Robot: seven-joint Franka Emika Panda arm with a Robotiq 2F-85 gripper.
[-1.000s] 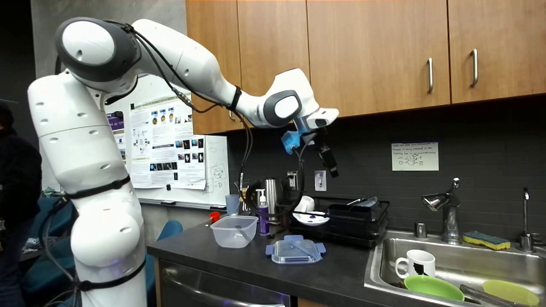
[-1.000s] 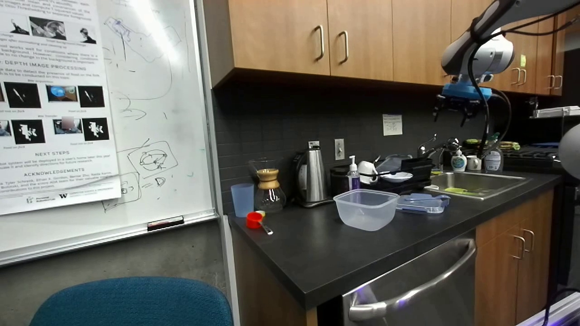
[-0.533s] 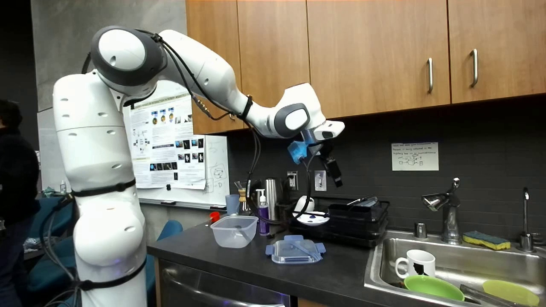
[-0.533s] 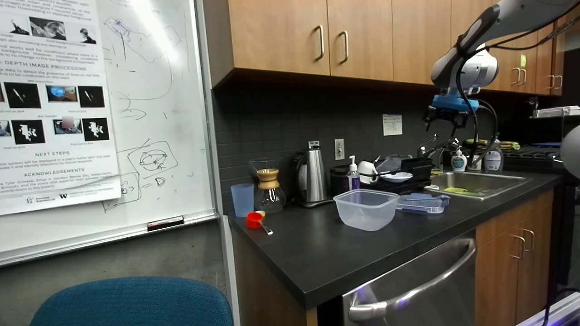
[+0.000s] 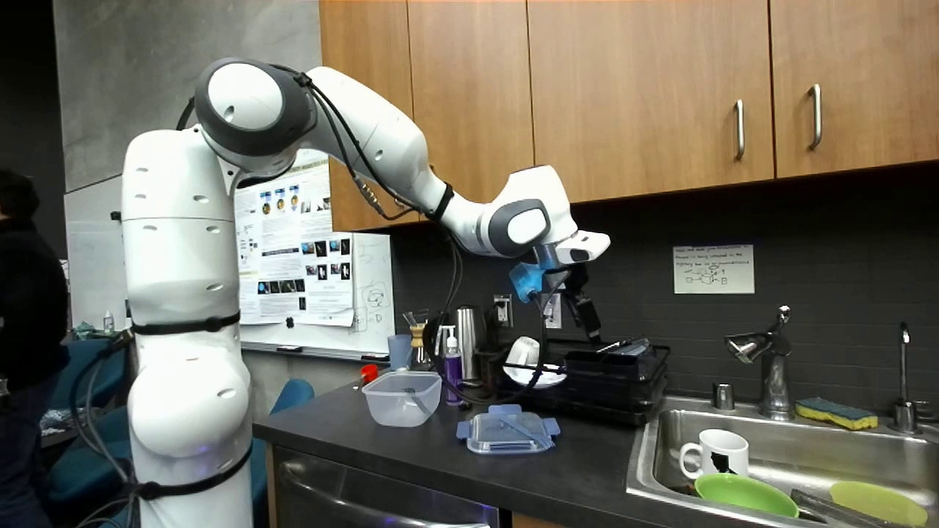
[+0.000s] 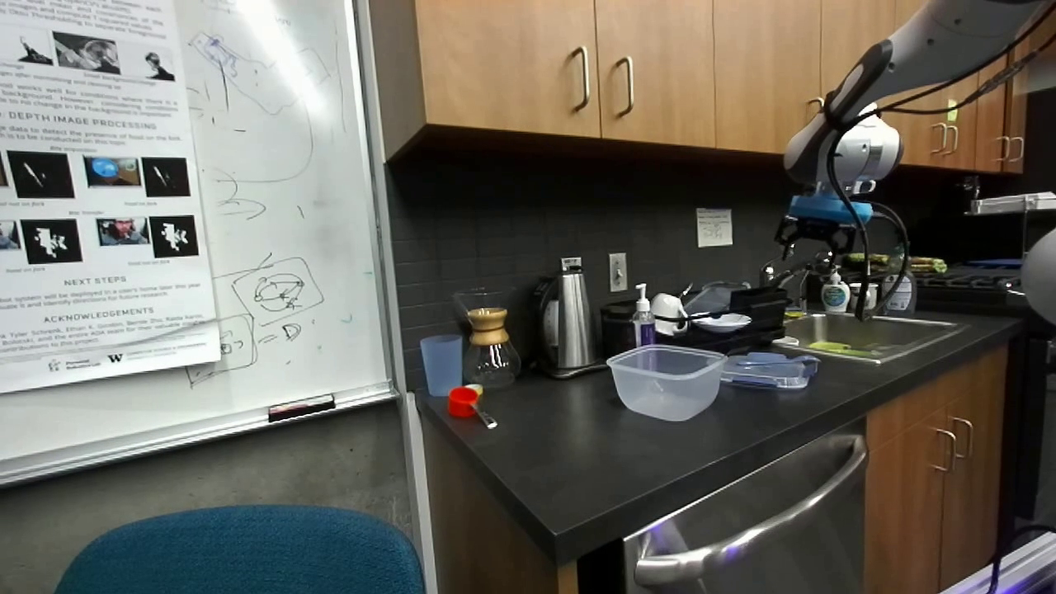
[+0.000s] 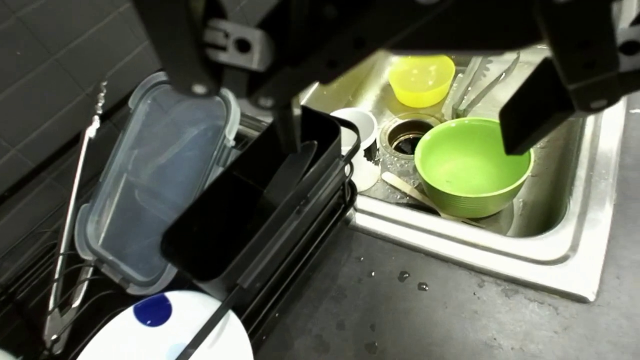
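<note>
My gripper point(image 7: 404, 140) stands open with nothing between its widely parted fingers. In an exterior view the gripper point(image 5: 591, 330) hangs just above the black dish rack point(image 5: 587, 403), pointing down and slightly tilted. From the wrist, a black utensil caddy point(image 7: 215, 235) with a dark blade in it lies below the left finger. A green bowl point(image 7: 470, 170) in the sink appears below the right finger. Between them show a white mug point(image 7: 356, 125), a yellow bowl point(image 7: 423, 82) and metal tongs point(image 7: 467, 85). No contact is visible.
A clear lidded container point(image 7: 155, 180), long tongs point(image 7: 75, 200) and a white plate point(image 7: 175, 330) with blue dots sit in the rack. A plastic tub point(image 6: 667, 384), blue-clipped lid point(image 5: 510, 433), purple pump bottle point(image 5: 453, 367) and kettle point(image 6: 573, 322) stand on the counter. Wooden cabinets point(image 5: 645, 95) hang above.
The arm has reached farther over the counter, and the gripper has come down toward the dish rack. It stays open. Objects on the counter and in the sink have not moved.
</note>
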